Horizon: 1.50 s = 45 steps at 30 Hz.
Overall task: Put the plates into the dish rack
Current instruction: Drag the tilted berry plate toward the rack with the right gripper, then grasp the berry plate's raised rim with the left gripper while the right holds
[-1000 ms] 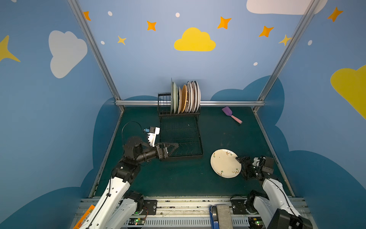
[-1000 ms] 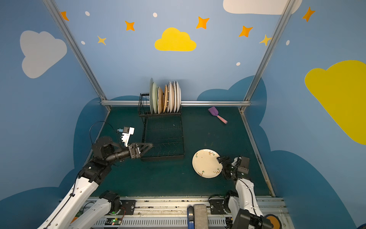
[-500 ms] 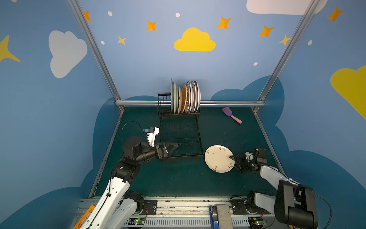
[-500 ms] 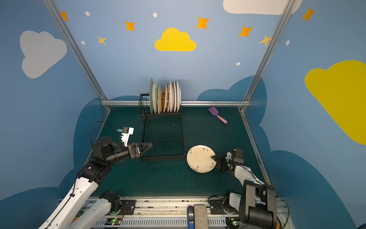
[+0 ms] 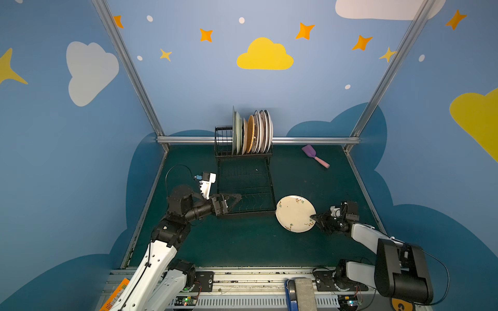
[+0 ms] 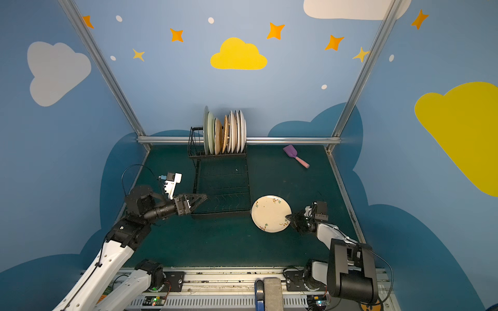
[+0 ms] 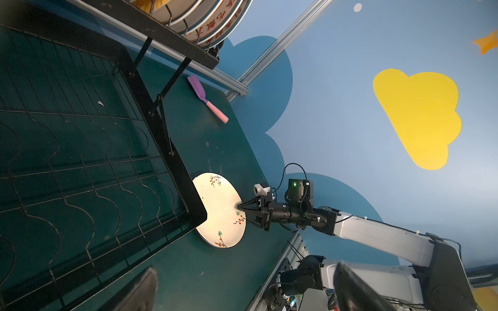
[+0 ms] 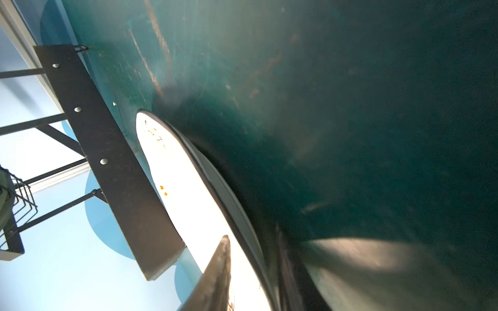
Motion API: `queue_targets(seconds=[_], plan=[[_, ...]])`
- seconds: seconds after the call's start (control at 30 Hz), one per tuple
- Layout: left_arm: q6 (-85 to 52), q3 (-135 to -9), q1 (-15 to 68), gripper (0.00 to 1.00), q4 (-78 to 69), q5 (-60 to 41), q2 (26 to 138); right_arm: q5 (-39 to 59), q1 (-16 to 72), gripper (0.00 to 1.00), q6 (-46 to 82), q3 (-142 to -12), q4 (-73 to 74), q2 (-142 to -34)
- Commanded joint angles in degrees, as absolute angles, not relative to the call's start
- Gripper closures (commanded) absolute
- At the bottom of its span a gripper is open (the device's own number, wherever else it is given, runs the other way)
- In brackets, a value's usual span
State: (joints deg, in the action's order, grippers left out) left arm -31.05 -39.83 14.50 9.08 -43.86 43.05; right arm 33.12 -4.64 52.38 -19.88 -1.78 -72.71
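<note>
A cream floral plate (image 5: 293, 212) (image 6: 269, 212) (image 7: 218, 207) lies on the green table, its left edge at the front right corner of the black dish rack (image 5: 248, 214) (image 6: 223, 214) (image 7: 172, 167) (image 8: 107, 161). My right gripper (image 5: 314, 218) (image 6: 289, 218) (image 7: 239, 208) (image 8: 253, 242) is shut on the plate's right rim, one finger on its face, the other under it. Several plates (image 5: 253, 132) (image 6: 225, 132) (image 7: 210, 21) stand upright in the rack's upper tier. My left gripper (image 5: 234, 199) (image 6: 200, 199) (image 7: 242, 290) hangs open and empty over the lower tray's front left corner.
A purple-and-pink spatula (image 5: 314, 156) (image 6: 295, 156) (image 7: 207, 99) lies at the back right of the table. Blue walls with metal rails enclose the table on three sides.
My right gripper slid left with the plate until the plate reached the rack's corner, and its jaws closed onto the rim. The left arm hardly moved.
</note>
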Motion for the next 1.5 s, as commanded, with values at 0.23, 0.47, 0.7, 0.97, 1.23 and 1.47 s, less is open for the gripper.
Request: queue_targets(seconds=[0.23, 0.47, 0.7, 0.97, 1.23, 1.47], plan=[[-30.07, -40.76, 13.98, 0.0, 9.05, -43.38, 43.24, 33.25, -3.09, 0.91, 52.34, -17.09, -2.25, -74.58], [-29.77, -40.86, 13.79, 0.0, 9.49, -42.89, 43.15, 30.15, -4.52, 1.0, 49.34, -19.23, -9.87, -69.03], [-29.44, -40.87, 13.62, 0.0, 10.01, -42.39, 43.07, 29.9, -6.91, 1.0, 47.07, -22.05, -14.14, -66.35], [-28.51, -40.17, 13.55, 0.0, 9.76, -40.2, 42.54, 30.89, -9.02, 1.0, 44.77, -30.49, -20.36, -61.25], [-25.96, -39.61, 14.08, 0.0, 6.39, -40.52, 43.99, 38.75, -10.28, 1.0, 45.83, -36.23, -18.16, -59.61], [-15.5, -43.22, 27.61, 0.0, 6.68, -28.7, 46.77, 44.07, -10.2, 1.0, 48.68, -40.19, -18.18, -59.85]])
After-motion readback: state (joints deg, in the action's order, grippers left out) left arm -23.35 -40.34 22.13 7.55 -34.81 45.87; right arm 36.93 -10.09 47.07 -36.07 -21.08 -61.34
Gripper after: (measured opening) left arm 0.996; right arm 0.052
